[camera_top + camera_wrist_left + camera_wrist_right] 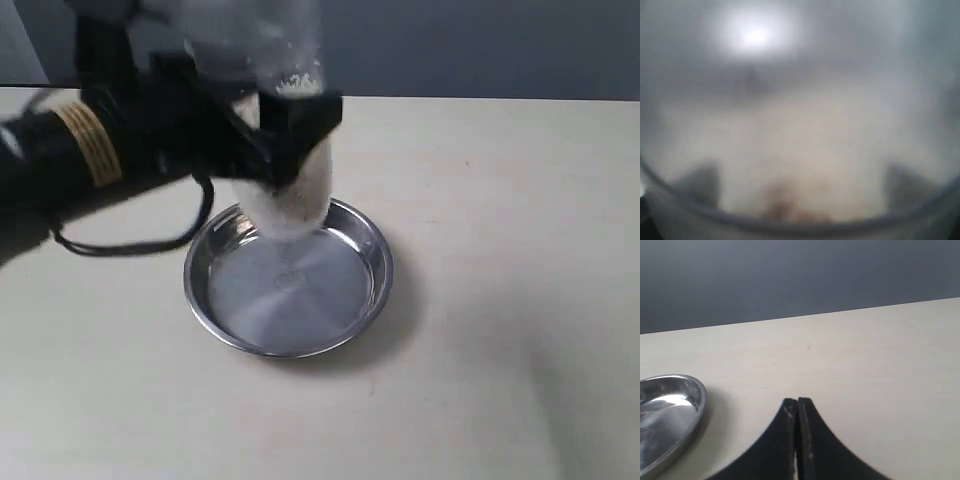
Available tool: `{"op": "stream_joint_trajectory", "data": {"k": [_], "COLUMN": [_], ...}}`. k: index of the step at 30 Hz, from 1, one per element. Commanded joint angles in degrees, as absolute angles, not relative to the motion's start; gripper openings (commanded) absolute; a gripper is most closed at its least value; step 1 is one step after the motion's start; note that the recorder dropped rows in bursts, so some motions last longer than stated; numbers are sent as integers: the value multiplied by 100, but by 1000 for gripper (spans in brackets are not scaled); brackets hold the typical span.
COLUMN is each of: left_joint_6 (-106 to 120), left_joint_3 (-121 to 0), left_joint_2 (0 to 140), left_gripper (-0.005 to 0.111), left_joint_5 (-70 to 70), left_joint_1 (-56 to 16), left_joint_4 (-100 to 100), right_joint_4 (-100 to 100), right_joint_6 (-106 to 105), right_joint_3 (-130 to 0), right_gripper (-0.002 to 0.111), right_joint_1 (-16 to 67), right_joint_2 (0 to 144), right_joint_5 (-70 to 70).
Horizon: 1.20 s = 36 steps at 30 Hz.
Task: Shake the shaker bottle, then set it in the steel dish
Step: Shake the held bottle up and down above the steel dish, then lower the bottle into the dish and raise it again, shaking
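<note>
The clear shaker bottle [290, 190] hangs blurred above the back rim of the steel dish [345, 325], roughly upright, its top running out of the exterior view. My left gripper [285, 130] is shut on its body, black fingers [300, 115] wrapping both sides. In the left wrist view the bottle [800, 150] fills the picture as a pale blur, with brown granules [785, 205] low down. The right gripper [797, 402] rests shut and empty over bare table, with the dish [670, 415] off to one side.
A black cable [130, 245] loops from the left arm down toward the table beside the dish. The pale tabletop [500, 300] stretches to a dark wall at the back.
</note>
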State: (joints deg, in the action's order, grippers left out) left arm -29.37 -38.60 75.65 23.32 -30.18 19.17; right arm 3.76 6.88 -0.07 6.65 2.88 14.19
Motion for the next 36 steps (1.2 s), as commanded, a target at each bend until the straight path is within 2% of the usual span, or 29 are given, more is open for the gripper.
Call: {"op": "stream_joint_trajectory", "data": {"k": [1, 3, 5, 9, 12, 15, 18, 21, 23, 27, 30, 33, 35, 36], "left_joint_6": [-2958, -2961, -2925, -2673, -2685, -2698, -2684, -2412, -2526, -2703, -2381, -791, -637, -819], "left_joint_3": [-3535, -3807, -4054, -3503, -3197, -3619, -4021, -3669, -3563, -3759, -3944, -3950, -3847, -3836], "left_joint_2": [8036, 7597, 7267, 7920, 8251, 7531, 7122, 7701, 7963, 7549, 7472, 7520, 7625, 7636], "left_gripper": [0, 0, 0, 0, 0, 0, 0, 0, 0, 0, 0, 0, 0, 0], "left_joint_5": [2642, 3096, 2894, 2145, 2866, 3625, 2754, 1960, 2029, 2992, 2264, 1544, 1695, 1608], "left_joint_1": [-2962, -3045, -3050, -3050, -3023, -3095, -3095, -3045, -2987, -3157, -3189, -2516, -1854, -1809], "left_joint_4": [1574, 1705, 1770, 1580, 1256, 1373, 1523, 1332, 1040, 1371, 1588, 359, -1571, -1837], "right_joint_4": [372, 372, 372, 372, 372, 372, 372, 372, 372, 372, 372, 372, 372, 372], "right_joint_6": [668, 668, 668, 668, 668, 668, 668, 668, 668, 668, 668, 668, 668, 668], "right_joint_3": [0, 0, 0, 0, 0, 0, 0, 0, 0, 0, 0, 0, 0, 0], "right_gripper": [-1, -1, -1, -1, -1, -1, -1, -1, -1, -1, -1, -1, -1, -1], "right_joint_1": [683, 683, 683, 683, 683, 683, 683, 683, 683, 683, 683, 683, 683, 683], "right_joint_2": [310, 310, 310, 310, 310, 310, 310, 310, 310, 310, 310, 310, 310, 310], "right_joint_5": [1358, 1358, 1358, 1358, 1358, 1347, 1347, 1347, 1347, 1347, 1347, 1360, 1360, 1360]}}
